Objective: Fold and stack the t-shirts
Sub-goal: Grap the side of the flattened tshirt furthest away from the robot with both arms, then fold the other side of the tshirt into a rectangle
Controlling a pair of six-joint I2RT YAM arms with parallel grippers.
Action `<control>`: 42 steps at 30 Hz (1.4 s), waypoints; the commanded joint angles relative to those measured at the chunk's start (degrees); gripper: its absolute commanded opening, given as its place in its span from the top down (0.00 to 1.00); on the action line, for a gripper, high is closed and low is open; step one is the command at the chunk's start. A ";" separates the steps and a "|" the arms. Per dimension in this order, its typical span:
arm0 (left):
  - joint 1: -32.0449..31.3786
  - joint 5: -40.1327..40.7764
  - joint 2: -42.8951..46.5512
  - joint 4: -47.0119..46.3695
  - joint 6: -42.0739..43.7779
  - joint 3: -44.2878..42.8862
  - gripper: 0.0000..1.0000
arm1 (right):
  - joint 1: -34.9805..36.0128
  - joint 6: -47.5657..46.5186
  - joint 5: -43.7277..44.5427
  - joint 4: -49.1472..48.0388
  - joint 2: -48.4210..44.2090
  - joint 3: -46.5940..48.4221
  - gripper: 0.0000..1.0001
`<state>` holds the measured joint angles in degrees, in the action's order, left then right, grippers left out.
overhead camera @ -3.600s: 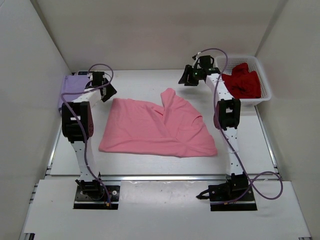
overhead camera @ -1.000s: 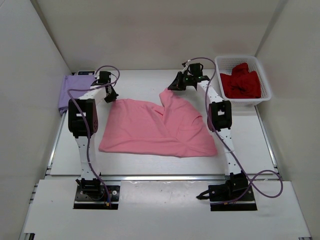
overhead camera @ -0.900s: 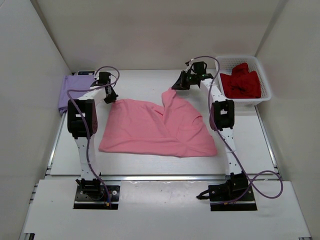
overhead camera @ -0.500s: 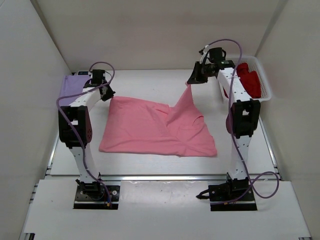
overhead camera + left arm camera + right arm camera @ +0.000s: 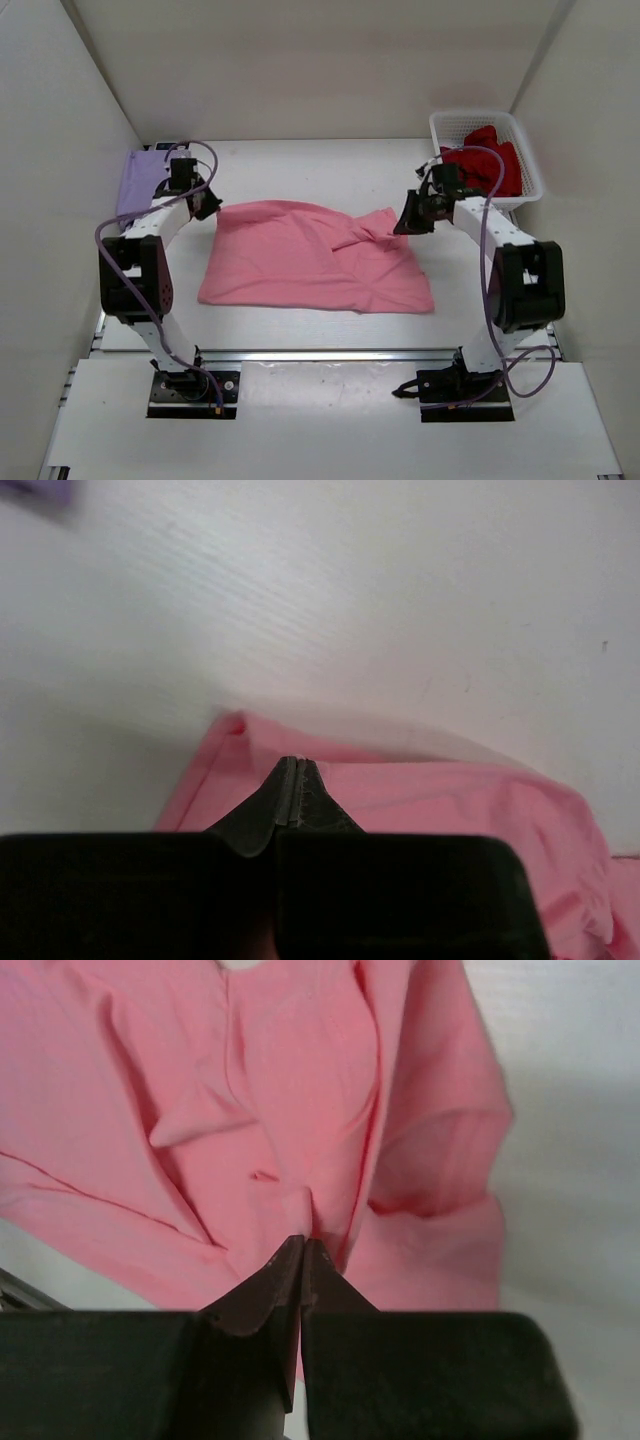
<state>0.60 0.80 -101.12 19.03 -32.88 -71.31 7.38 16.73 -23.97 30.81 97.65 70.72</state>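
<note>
At table [image 5: 300,330] centre lies the pink t-shirt [image 5: 300,260], being folded, its far edge carried toward the front. Clamped shut, the left gripper [image 5: 203,205] holds its 10 o'clock corner; the right gripper [image 5: 407,222] pinches bunched fabric at 2 o'clock. Next probably calls for lowering the held edge toward the front and letting go.

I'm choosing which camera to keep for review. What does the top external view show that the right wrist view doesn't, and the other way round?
Only top external: the lavender t-shirt, the dark red t-shirt in the basket, and the left fingers at a corner of the pink t-shirt. Closer in right wrist: creases gathering where the right fingers pinch. Both: those fingers shut on the pink t-shirt.
</note>
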 commanded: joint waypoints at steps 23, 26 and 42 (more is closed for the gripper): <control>5.02 0.26 35.29 -2.50 -0.51 30.69 0.99 | -4.74 3.04 1.03 -8.83 -41.74 -37.83 1.00; 6.07 -1.23 32.57 -2.33 -1.13 31.67 0.98 | -3.61 4.45 1.72 -8.49 -43.76 -40.39 1.00; 11.09 -8.19 31.06 -2.50 -4.64 34.13 0.43 | -4.30 7.53 9.12 -4.09 -47.46 -41.11 0.71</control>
<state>10.13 -6.94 -72.66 17.43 -36.38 -37.63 3.25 24.62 -16.19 27.81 50.09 27.81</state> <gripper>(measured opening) 0.534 0.273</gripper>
